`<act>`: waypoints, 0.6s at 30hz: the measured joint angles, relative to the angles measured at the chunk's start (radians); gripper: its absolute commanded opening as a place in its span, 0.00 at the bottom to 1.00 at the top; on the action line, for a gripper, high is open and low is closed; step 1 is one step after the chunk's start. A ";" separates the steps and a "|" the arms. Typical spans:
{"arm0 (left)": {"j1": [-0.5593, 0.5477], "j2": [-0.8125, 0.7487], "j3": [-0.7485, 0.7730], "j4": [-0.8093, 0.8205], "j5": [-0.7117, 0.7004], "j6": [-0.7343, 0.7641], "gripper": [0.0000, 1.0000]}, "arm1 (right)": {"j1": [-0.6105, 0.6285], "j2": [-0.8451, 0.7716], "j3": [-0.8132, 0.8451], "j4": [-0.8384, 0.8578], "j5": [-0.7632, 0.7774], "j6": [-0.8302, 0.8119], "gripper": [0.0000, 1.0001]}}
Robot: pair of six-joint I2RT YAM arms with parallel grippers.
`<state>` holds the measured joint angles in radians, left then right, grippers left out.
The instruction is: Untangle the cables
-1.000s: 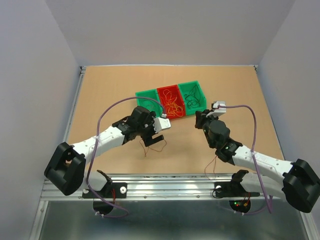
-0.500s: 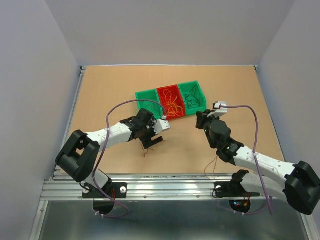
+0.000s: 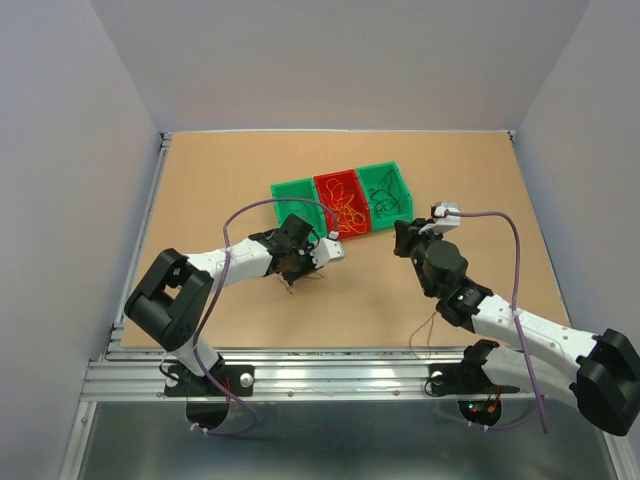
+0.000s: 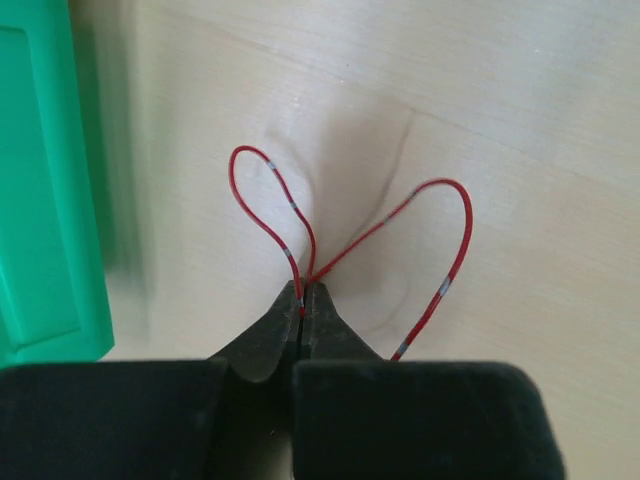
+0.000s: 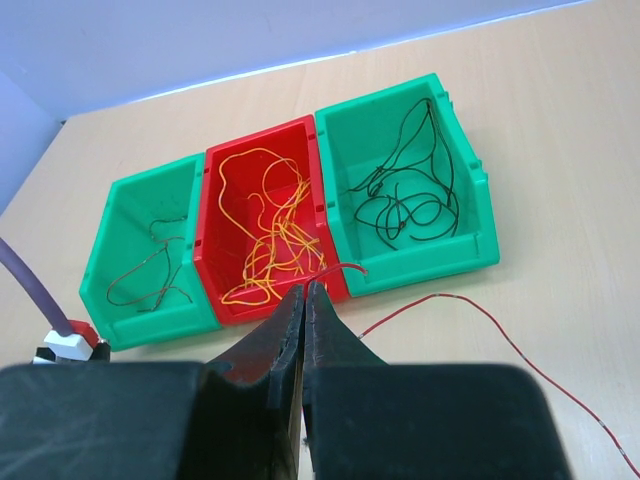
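left wrist | left hand (image 4: 303, 300) pinched shut on red wire (image 4: 455, 255) where its loops cross, low on table (image 4: 540, 120) beside green bin (image 4: 45, 180), likely to lift it for sorting | right hand (image 5: 304, 295) closed, facing red bin (image 5: 213, 230)

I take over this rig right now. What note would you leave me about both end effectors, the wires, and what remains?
Left end effector: shut on a thin red wire looped over the wooden table.
Right end effector: shut, apparently pinching a second red wire.
Done: orange-yellow strands in the red plastic bin, black strands in the right green plastic bin, few reddish strands in the left green plastic bin.
Left: probably bin both red wires.
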<state>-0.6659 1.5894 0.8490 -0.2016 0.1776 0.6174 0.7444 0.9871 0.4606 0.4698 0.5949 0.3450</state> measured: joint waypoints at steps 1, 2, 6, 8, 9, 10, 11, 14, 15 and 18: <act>0.000 0.000 0.003 -0.005 0.003 0.000 0.00 | 0.000 -0.002 0.000 -0.001 0.000 0.000 0.01; 0.000 0.000 0.004 -0.008 0.006 0.000 0.00 | -0.001 -0.004 -0.001 -0.002 0.000 0.000 0.01; 0.002 -0.008 0.005 -0.019 0.032 0.002 0.00 | -0.006 -0.024 -0.010 -0.006 0.000 0.003 0.01; 0.015 -0.033 0.005 -0.039 0.071 0.001 0.00 | -0.006 -0.032 -0.016 -0.010 0.000 0.003 0.01; 0.021 -0.051 0.006 -0.047 0.089 -0.005 0.00 | -0.006 -0.036 -0.017 -0.013 0.000 0.003 0.01; 0.034 -0.082 0.014 -0.056 0.108 -0.013 0.00 | -0.006 -0.038 -0.018 -0.015 0.000 0.003 0.01; 0.046 -0.107 0.024 -0.057 0.117 -0.026 0.00 | -0.006 -0.040 -0.018 -0.014 0.000 0.004 0.01; 0.079 -0.168 0.068 -0.032 0.114 -0.083 0.00 | -0.007 -0.045 -0.018 -0.014 0.000 0.007 0.01; 0.089 -0.186 0.090 -0.009 0.093 -0.106 0.00 | -0.007 -0.045 -0.018 -0.015 0.000 0.007 0.01; 0.100 -0.201 0.137 0.057 0.022 -0.187 0.00 | -0.011 -0.045 -0.018 -0.015 0.000 0.010 0.01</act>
<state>-0.5659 1.3880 0.9855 -0.1444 0.1993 0.4301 0.7330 0.9421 0.4431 0.4545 0.5953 0.3553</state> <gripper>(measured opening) 0.037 0.021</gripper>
